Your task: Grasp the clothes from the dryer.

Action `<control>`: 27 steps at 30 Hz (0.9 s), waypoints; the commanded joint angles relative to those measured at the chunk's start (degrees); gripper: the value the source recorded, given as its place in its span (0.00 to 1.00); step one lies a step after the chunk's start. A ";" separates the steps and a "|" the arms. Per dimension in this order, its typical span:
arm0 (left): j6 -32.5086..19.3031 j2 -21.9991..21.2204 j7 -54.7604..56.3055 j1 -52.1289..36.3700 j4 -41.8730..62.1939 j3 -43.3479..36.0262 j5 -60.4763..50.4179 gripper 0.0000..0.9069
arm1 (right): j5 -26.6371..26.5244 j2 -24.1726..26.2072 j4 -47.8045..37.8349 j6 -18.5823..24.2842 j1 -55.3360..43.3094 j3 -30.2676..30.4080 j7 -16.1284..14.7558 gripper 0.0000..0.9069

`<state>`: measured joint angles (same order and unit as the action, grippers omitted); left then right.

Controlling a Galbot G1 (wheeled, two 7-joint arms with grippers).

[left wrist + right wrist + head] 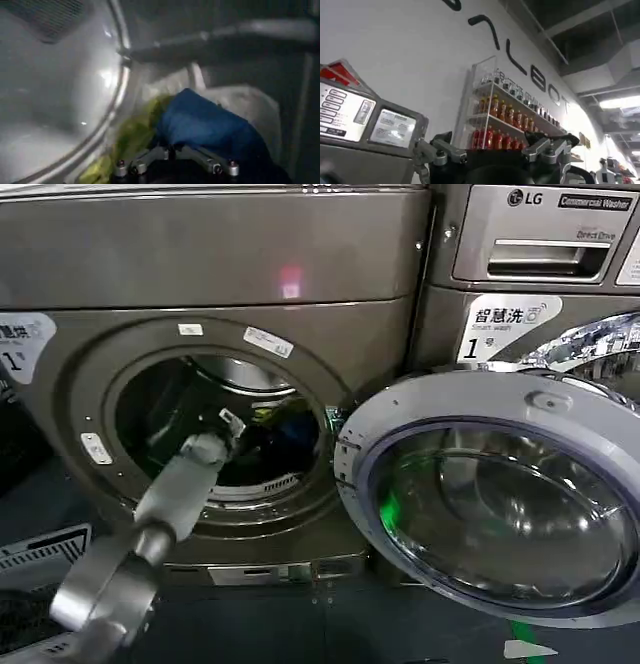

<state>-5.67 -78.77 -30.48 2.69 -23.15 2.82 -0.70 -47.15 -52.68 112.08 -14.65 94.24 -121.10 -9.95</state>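
Deep inside the dryer (200,294), the left hand (175,165) reaches the clothes (210,125), fingers drawn together, tips cut off from sight.

You have two machines before you: one bronze-grey dryer (230,314) and one silver LG machine (540,254); one glass door (500,504) hangs open; one pile of clothes (200,125) lies in the drum, showing three colours; one left arm (170,504) reaches through the porthole.
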 commanded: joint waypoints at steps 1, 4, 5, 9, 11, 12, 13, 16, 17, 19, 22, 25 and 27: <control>-0.58 -0.31 21.96 11.41 -18.82 17.37 7.84 0.00 | 0.13 -0.05 0.15 0.10 -0.08 0.48 -0.03 1.00; -2.67 -1.06 28.26 14.65 -25.34 19.85 7.85 0.00 | 0.11 -0.03 0.18 0.14 -0.10 0.55 -0.02 1.00; -3.31 -1.15 29.49 15.50 -26.34 20.11 7.95 0.00 | 0.13 -0.02 0.18 0.15 -0.08 0.55 -0.03 1.00; -5.63 -2.70 34.79 18.83 -32.54 22.18 7.43 0.00 | 0.02 -0.13 0.39 0.28 0.17 0.38 0.31 1.00; -6.98 -3.55 37.96 20.76 -35.39 23.28 7.56 0.00 | -0.02 -0.20 0.47 0.26 0.41 -0.02 0.13 1.00; -7.99 -3.87 39.09 21.93 -37.01 23.67 7.69 0.00 | -0.14 -0.18 0.48 0.36 0.52 -0.19 0.16 1.00; -8.81 -4.22 40.25 22.77 -38.20 24.08 7.58 0.00 | 0.01 -0.14 0.44 1.13 0.75 -0.23 0.43 1.00; -9.95 -5.02 41.32 26.09 -42.04 24.65 7.17 0.00 | 1.13 -0.01 0.58 2.15 1.01 -0.36 0.88 1.00; -9.98 -5.06 41.37 27.36 -42.79 24.45 6.65 0.00 | 1.20 0.08 0.62 2.29 1.01 -0.36 1.00 1.00; -9.90 -5.14 41.30 28.59 -43.91 24.05 5.97 0.00 | 1.24 0.10 0.65 2.52 1.07 -0.61 0.94 1.00; -9.48 -5.23 41.03 28.88 -43.54 23.97 6.12 0.00 | 0.52 0.08 0.73 2.07 1.53 -1.39 1.63 1.00; -9.00 -5.53 40.95 28.03 -42.60 23.64 6.26 0.00 | 0.17 0.16 0.39 2.68 1.76 -1.85 1.97 1.00; -8.75 -5.84 40.93 27.52 -42.24 23.58 6.23 0.00 | 0.11 0.21 0.34 2.78 1.86 -2.14 1.92 1.00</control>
<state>-13.75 -83.81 7.10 27.45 -61.41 25.16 5.72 -46.61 -52.65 112.56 -12.55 95.81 -122.47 -8.75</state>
